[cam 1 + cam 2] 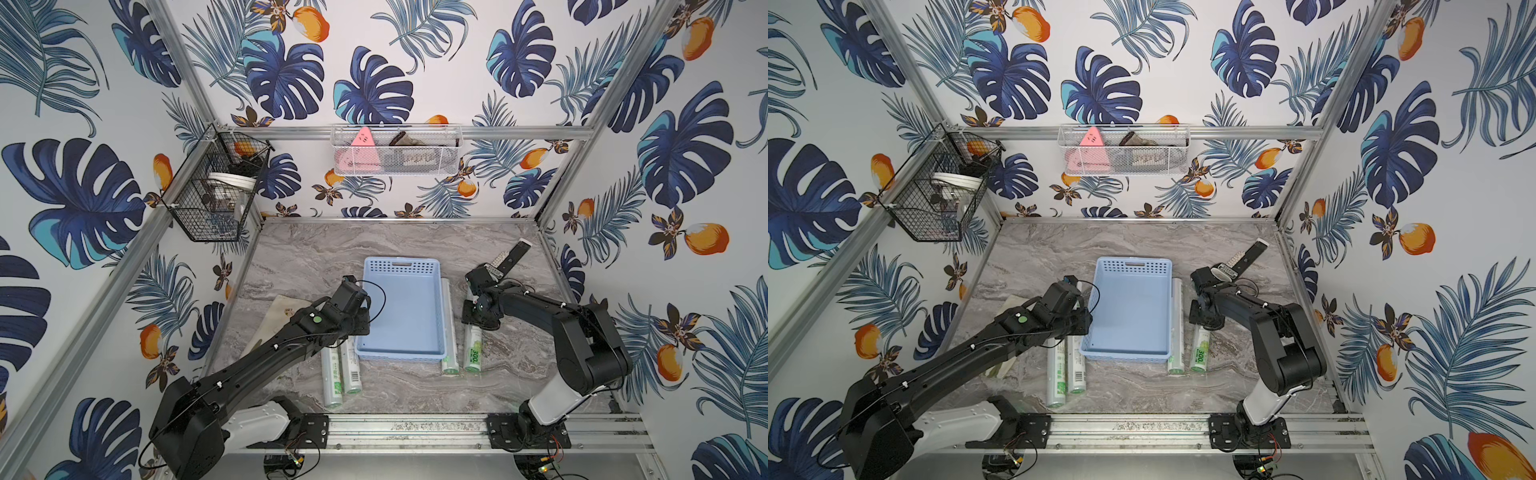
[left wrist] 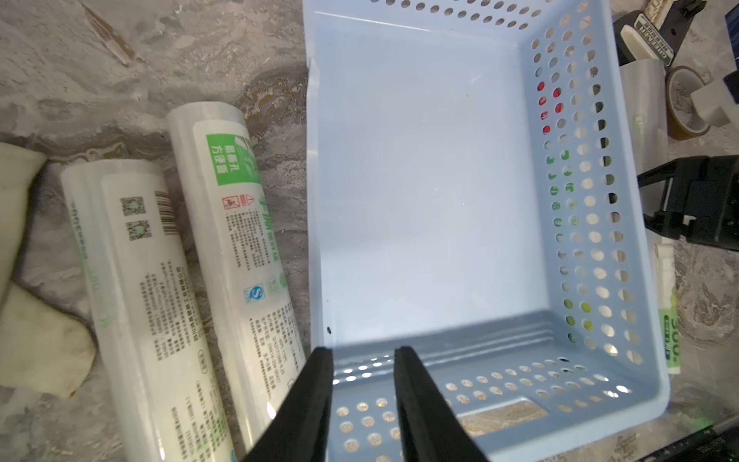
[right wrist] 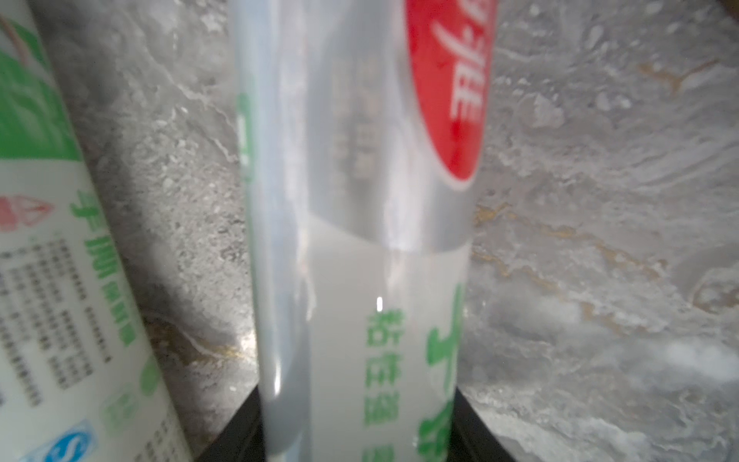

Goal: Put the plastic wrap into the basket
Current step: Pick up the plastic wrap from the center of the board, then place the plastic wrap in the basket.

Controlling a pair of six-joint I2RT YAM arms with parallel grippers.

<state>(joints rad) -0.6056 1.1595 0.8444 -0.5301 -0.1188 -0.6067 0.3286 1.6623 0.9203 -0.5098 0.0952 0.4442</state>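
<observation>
The empty light blue basket point(image 1: 403, 316) point(image 1: 1133, 320) sits mid-table. Two plastic wrap rolls point(image 1: 332, 378) point(image 1: 351, 368) lie side by side at its left, also in the left wrist view point(image 2: 140, 280) point(image 2: 240, 240). Two more lie along its right side: one point(image 1: 449, 332) against the wall, and the "300" roll point(image 1: 473, 353) point(image 1: 1200, 353). My right gripper point(image 1: 478, 322) point(image 3: 358, 394) is shut on the "300" roll point(image 3: 360, 280), a finger on each side. My left gripper point(image 2: 364, 360) hangs over the basket's near left corner, narrowly open, holding nothing.
A cream cloth point(image 1: 274, 316) point(image 2: 40, 340) lies left of the rolls under my left arm. A black labelled tool point(image 1: 505, 259) and a tape ring point(image 2: 686, 100) lie at the back right. A black wire basket point(image 1: 216, 187) and a white mesh basket point(image 1: 395, 151) hang on the walls.
</observation>
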